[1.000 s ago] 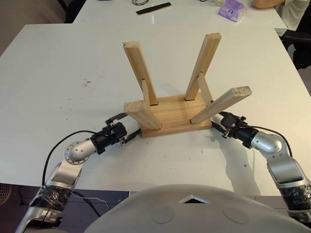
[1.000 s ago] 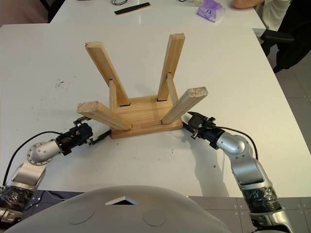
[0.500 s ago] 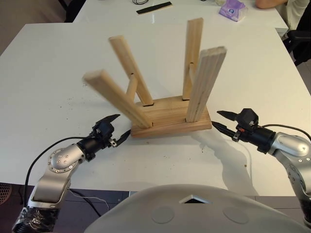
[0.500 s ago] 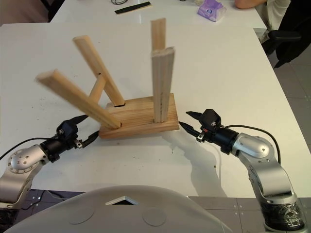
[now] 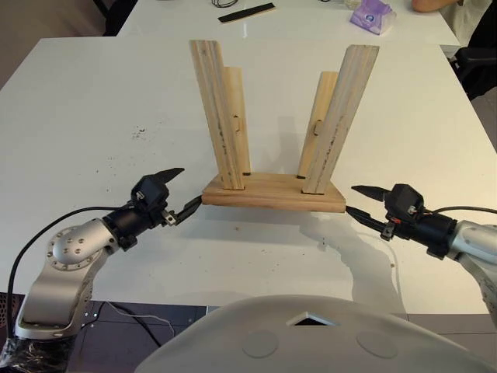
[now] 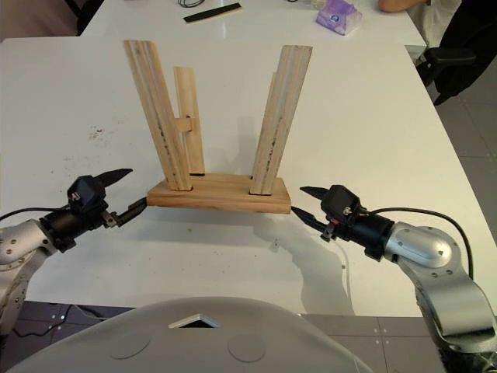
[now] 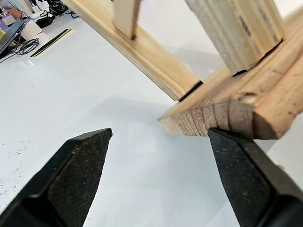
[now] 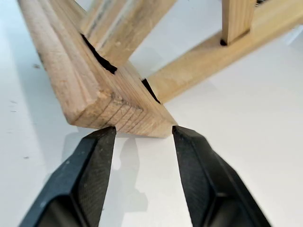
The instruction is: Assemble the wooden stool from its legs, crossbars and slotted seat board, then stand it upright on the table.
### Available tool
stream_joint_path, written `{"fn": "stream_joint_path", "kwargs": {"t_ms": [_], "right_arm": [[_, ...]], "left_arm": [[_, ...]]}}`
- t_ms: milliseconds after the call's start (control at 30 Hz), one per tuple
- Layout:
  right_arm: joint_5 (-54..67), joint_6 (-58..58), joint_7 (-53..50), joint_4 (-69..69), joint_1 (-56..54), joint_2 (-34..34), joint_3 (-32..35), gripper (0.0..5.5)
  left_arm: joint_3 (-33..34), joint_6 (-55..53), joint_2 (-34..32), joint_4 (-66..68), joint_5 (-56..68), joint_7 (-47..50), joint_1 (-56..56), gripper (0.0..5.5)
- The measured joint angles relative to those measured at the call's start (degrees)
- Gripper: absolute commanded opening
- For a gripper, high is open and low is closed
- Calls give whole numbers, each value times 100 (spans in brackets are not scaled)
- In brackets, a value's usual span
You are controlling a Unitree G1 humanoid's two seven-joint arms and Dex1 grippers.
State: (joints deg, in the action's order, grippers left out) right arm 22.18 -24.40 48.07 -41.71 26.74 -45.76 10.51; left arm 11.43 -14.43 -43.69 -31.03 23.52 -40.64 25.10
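L gripper (black, textured) spread at grainy rectangular seat board.

Stool: far legs are partly masked by the near pair. Seat board underside is held up off the counter. Left wrist view: a crossbar and the legs run off the frame edge. Left end effector: contact between one fingertip and the board corner cannot be confirmed. Right wrist view: leg tops likewise cut off.

Stool sits between left pincer and right pincer.
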Motion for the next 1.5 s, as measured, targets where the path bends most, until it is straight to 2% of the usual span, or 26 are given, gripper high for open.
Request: {"fn": "stream_joint_path", "kwargs": {"t_ms": [133,300,633,900,1067,1333,1500], "right_arm": [[68,17,397,-23,-53,-240,188,220],[6,39,561,166,-271,-395,255,220],[606,-21,1051,-521,137,-487,444,220],[843,-184,1490,-380,168,-738,851,220],[826,59,1761,312,131,-762,895,220],[1029,201,2013,1498,-175,-628,895,220],[592,556,2259,2188,-477,-630,168,220]], "left_arm": [[147,-301,-177,-11,292,-316,-155,379],[544,-730,-650,-545,694,-969,404,379],[915,-1368,-847,-89,967,-1164,-376,379],[1004,-1467,-854,-202,1110,-1506,-270,379],[863,-1248,-820,-156,1134,-1956,-175,379],[815,-757,-830,1012,861,-2484,-329,379],[-79,29,-835,1771,28,-2836,-407,379]]}}
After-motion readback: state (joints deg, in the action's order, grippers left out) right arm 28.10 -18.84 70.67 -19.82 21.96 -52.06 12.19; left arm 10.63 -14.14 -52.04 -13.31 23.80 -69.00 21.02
